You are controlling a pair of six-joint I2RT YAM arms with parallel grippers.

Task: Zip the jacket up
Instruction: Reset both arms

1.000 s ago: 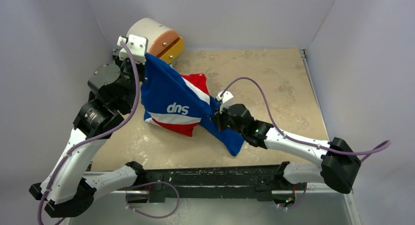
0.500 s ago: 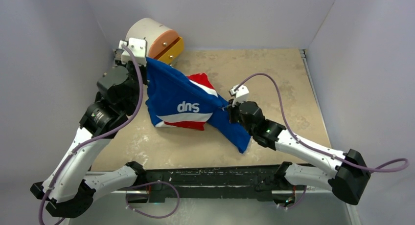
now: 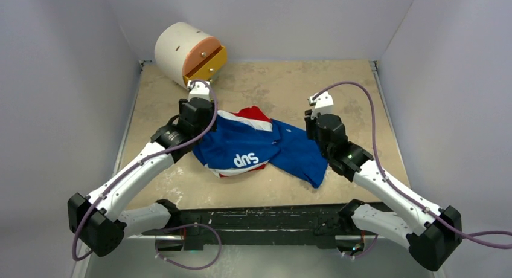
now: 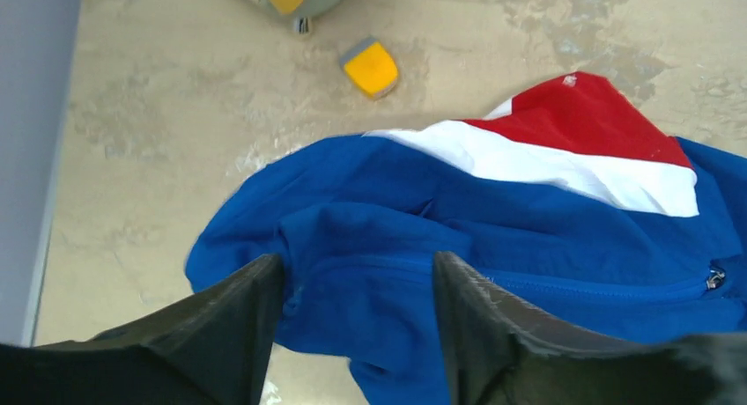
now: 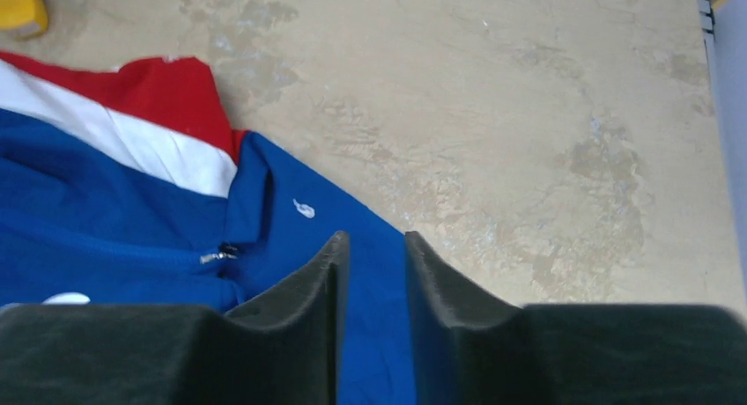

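Your counter (image 3: 362, 96) carries the jacket (image 3: 253, 148), which lies crumpled near the middle between both arms, blue with a white and red band on its far side. A white cylinder (image 3: 175, 45) sits at the far-left corner. Your left gripper (image 4: 357, 264) stands wide over the jacket's left edge. Your right gripper (image 5: 374, 239) is narrowly parted over its right part. A small yellow block (image 4: 371, 68) lies near the cylinder.
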